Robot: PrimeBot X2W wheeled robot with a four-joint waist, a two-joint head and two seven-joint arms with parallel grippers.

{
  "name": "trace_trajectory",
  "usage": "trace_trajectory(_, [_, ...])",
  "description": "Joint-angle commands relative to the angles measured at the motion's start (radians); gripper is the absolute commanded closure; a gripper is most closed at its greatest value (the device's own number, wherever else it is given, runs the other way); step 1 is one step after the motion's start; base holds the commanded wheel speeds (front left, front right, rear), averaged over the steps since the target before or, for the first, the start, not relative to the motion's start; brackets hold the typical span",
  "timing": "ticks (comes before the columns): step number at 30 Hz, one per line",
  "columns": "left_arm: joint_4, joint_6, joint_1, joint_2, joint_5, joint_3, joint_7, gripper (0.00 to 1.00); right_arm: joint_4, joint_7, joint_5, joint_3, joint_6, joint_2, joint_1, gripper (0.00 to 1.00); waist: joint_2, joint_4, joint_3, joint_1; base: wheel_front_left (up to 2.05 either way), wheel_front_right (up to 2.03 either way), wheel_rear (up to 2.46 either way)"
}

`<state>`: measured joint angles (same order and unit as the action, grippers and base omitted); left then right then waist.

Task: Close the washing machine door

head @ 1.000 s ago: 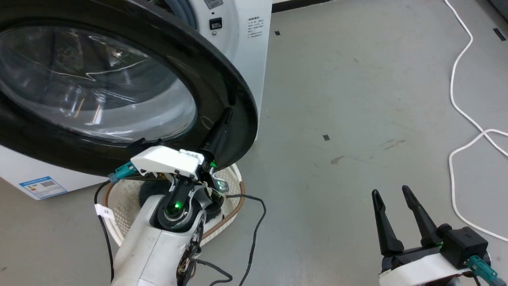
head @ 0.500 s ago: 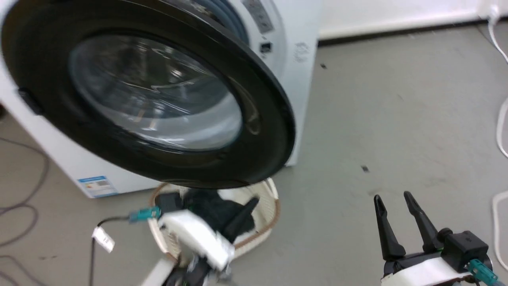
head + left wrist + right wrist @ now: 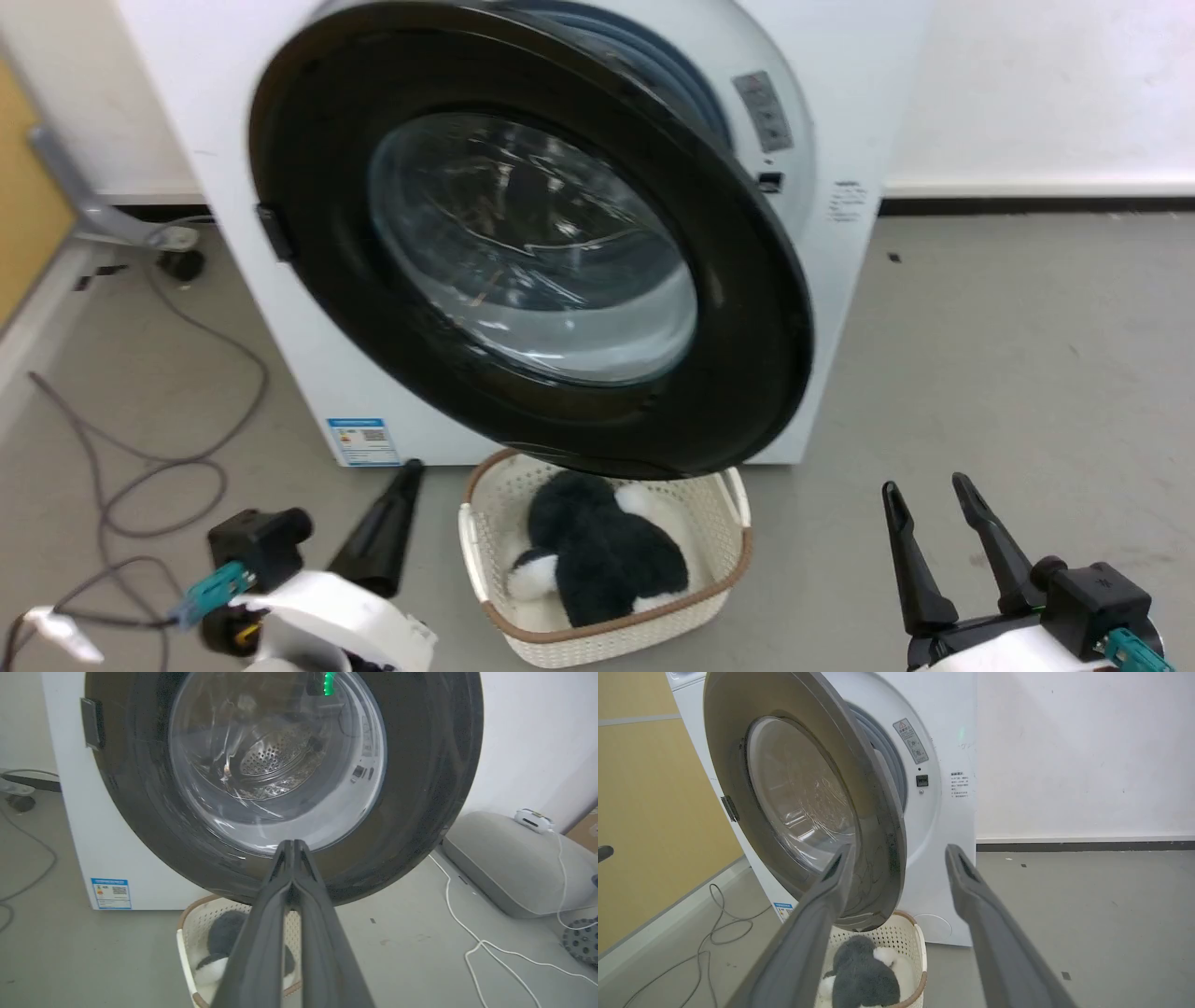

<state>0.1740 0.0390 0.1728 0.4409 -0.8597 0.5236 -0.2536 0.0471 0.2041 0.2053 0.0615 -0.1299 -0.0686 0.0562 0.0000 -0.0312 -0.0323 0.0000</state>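
This looks like a test room or lab, not a home. A white washer stands alone on a bare grey floor. Loose cords lie across the floor. The wall is plain white, with a yellow panel at one side. A basket sits by the washer's front edge.

The round black glass-windowed door stands ajar before the white box-shaped washing machine; beneath its lower edge a cream perforated basket sits on the floor, a black-and-white plush toy inside.
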Motion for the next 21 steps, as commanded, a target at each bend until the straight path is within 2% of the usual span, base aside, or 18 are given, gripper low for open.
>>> trace_trajectory(1, [-0.018,0.017,-0.025,-0.001,0.031,-0.016,-0.006,1.0,-0.007,-0.003,0.001,0.001,-0.001,-0.005,0.016,0.0,0.0,0.019,-0.013,0.0,0.0,0.0,0.0])
trace_trajectory(5, [-0.153,0.094,-0.109,-0.064,0.226,-0.168,-0.008,1.0,-0.011,-0.004,0.0,0.004,-0.001,-0.003,0.023,0.0,0.0,0.039,-0.018,0.0,0.0,0.0,0.0])
trace_trajectory(8, [-0.233,0.11,-0.198,-0.124,0.34,-0.254,-0.008,1.0,-0.011,-0.004,0.001,0.011,-0.001,-0.002,0.022,0.0,0.0,0.04,-0.019,0.0,0.0,0.0,0.0])
trace_trajectory(9, [-0.255,0.104,-0.225,-0.142,0.372,-0.271,-0.008,0.85,-0.011,-0.004,0.002,0.013,-0.001,-0.002,0.022,0.0,0.0,0.041,-0.019,0.0,0.0,0.0,0.0])
trace_trajectory(10, [-0.271,0.095,-0.249,-0.158,0.402,-0.284,-0.008,0.4,-0.01,-0.003,0.004,0.013,-0.001,-0.001,0.022,0.0,0.0,0.042,-0.02,0.0,0.0,0.0,0.0])
trace_trajectory(11, [-0.282,0.084,-0.271,-0.176,0.426,-0.297,-0.008,0.0,-0.008,-0.002,0.005,0.013,-0.001,0.0,0.023,0.0,0.0,0.044,-0.02,0.0,0.0,0.0,0.0])
trace_trajectory(17, [-0.253,0.053,-0.346,-0.234,0.562,-0.312,-0.008,0.0,0.002,0.003,0.008,0.017,-0.001,0.003,0.032,0.0,0.0,0.055,-0.02,0.0,0.0,0.0,0.0])
trace_trajectory(21, [-0.237,0.044,-0.352,-0.265,0.61,-0.322,-0.008,0.0,0.008,0.005,0.007,0.023,-0.001,0.005,0.032,0.0,0.0,0.061,-0.019,0.0,0.0,0.0,0.0])
